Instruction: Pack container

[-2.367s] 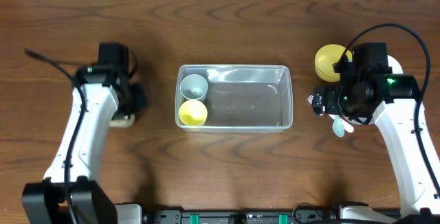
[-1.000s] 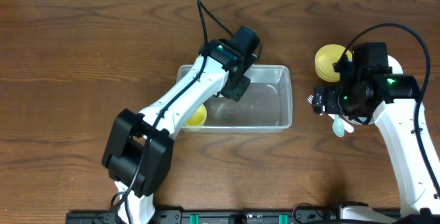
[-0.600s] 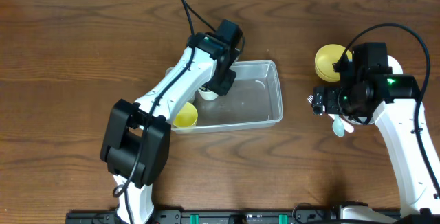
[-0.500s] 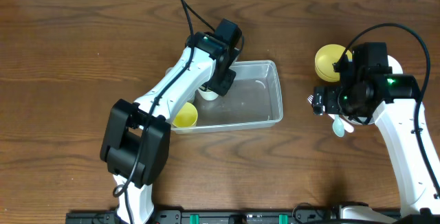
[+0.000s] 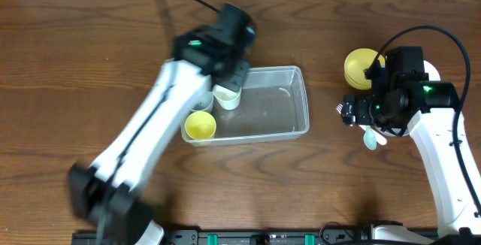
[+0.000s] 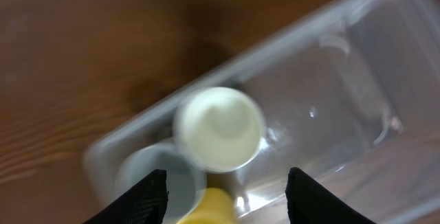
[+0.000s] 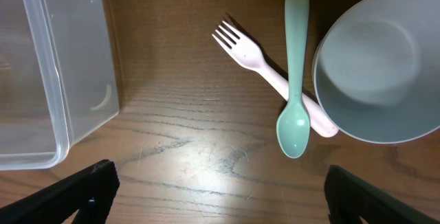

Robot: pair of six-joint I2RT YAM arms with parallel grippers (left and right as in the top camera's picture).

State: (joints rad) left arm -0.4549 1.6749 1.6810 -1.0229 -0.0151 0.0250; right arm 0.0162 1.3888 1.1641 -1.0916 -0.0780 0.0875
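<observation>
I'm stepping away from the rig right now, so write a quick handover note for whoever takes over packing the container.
Left gripper: open, empty, above the container's left end.
Right gripper: open, empty, over the table by the cutlery.
Done: cream cup, yellow cup and grey-blue cup stand in the container.
Left: yellow bowl, pale bowl, green spoon and pink fork lie on the table, on the right arm's side.

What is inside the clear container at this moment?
Inside the container, at one end: a cream cup, a yellow cup and a pale blue cup, the last mostly covered by the left arm overhead. The rest looks bare.
</observation>
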